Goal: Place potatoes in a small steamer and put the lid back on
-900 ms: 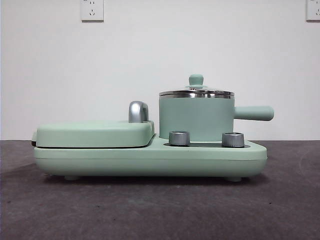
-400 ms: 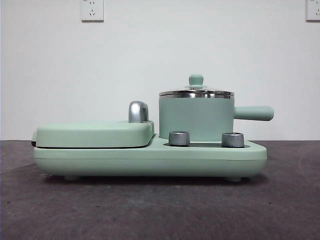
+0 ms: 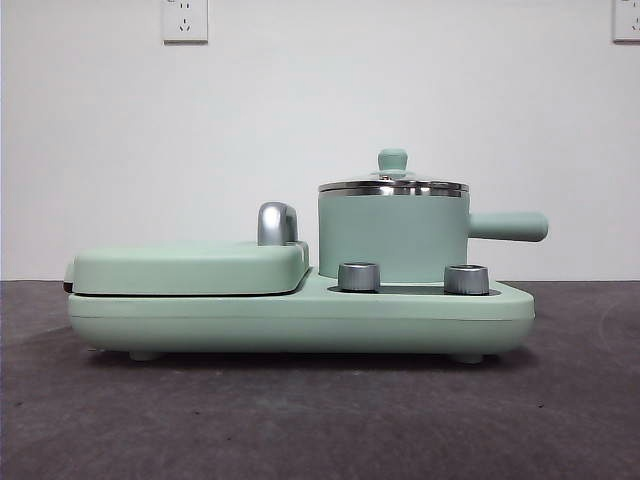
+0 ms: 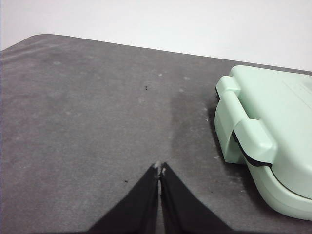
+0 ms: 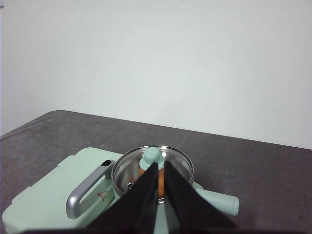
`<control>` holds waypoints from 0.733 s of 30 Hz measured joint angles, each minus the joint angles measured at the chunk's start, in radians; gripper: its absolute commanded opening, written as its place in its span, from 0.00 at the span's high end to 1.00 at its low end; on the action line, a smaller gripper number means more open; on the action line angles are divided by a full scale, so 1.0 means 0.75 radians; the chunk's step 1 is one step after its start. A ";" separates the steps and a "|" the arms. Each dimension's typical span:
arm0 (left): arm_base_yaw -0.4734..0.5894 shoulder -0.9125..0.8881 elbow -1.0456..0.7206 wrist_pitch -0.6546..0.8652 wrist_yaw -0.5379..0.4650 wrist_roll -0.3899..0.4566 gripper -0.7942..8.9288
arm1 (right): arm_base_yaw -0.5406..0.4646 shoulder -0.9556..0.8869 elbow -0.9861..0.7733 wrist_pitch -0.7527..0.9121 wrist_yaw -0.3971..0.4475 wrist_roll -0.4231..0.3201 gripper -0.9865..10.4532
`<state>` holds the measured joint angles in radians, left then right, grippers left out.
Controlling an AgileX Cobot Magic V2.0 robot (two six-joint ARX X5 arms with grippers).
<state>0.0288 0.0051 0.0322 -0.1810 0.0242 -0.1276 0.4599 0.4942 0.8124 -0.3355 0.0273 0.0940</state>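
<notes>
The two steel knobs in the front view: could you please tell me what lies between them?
In the front view, nothing stands between the left knob and the right knob; only the small steamer wall shows behind that gap, lid on.

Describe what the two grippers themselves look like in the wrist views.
Both look alike. The left gripper shows two matte black jaws that rise as long, flat wedges tapering to narrow tips, which look slightly worn and pale. The right gripper has the same plain black tapering jaws. No cables, labels or markings show on either, and no more of the arms is in view.
</notes>
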 measured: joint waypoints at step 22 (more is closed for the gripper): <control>0.000 0.000 0.001 0.000 0.000 -0.001 0.91 | -0.467 -0.554 -0.994 0.271 0.108 -0.140 0.90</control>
<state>0.0288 0.0051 0.0326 -0.1810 0.0242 -0.1280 0.1093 0.0784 0.0669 -0.1326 0.1081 -0.0113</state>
